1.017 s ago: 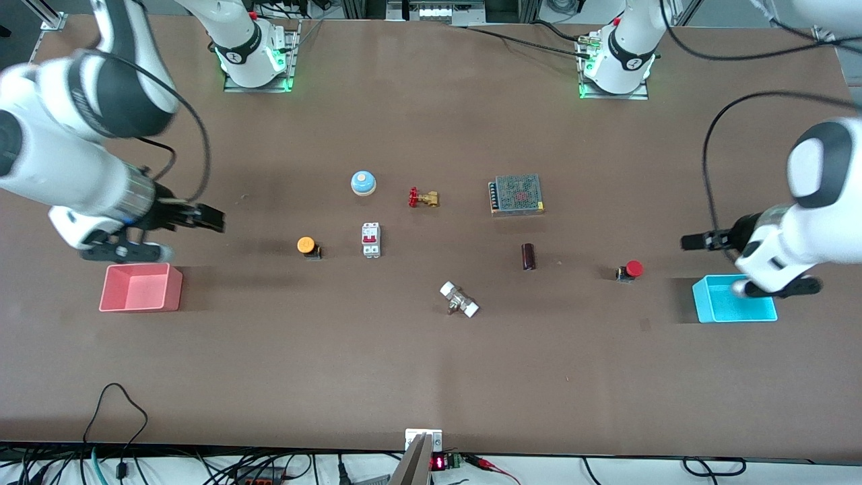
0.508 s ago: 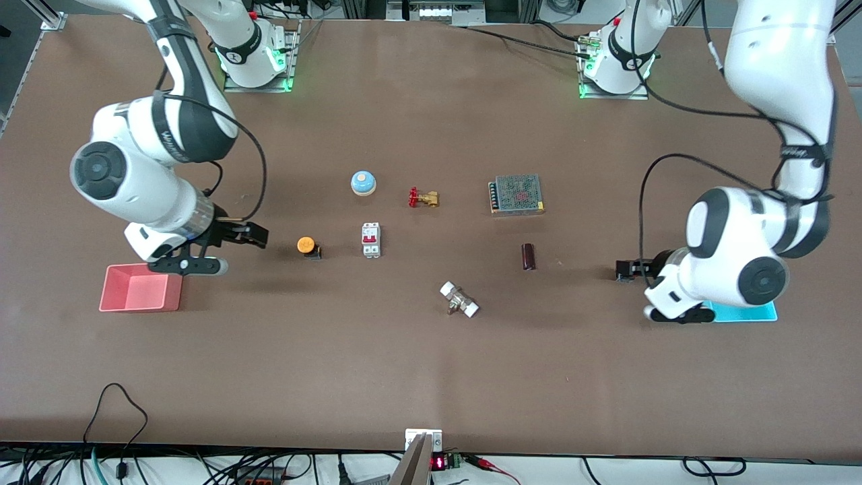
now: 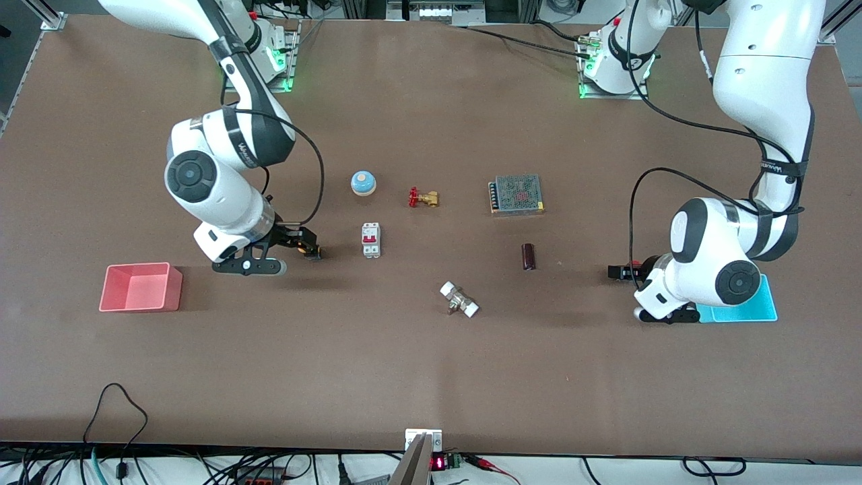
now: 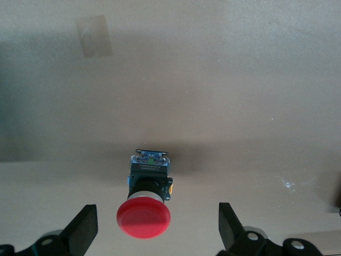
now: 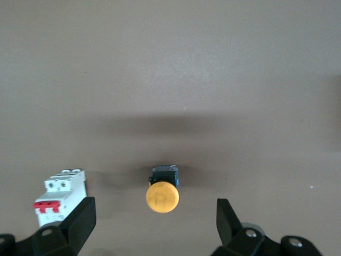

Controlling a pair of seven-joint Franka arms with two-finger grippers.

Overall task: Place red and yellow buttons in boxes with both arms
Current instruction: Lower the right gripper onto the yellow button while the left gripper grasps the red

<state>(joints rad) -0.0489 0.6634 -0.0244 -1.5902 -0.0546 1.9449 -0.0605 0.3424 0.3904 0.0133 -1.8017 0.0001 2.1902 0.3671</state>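
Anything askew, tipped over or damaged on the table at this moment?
Both buttons stand upright: the red button between the open left gripper fingers, the yellow button between the open right gripper fingers. Nothing looks damaged or spilled.

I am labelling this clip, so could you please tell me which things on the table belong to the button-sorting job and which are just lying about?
Job:
red button, between the open left hand fingers
yellow button, between the open right hand fingers
pink box
blue box

Lying about:
dome bell
brass valve
circuit breaker
mesh-topped unit
dark cylinder
white-ended fitting
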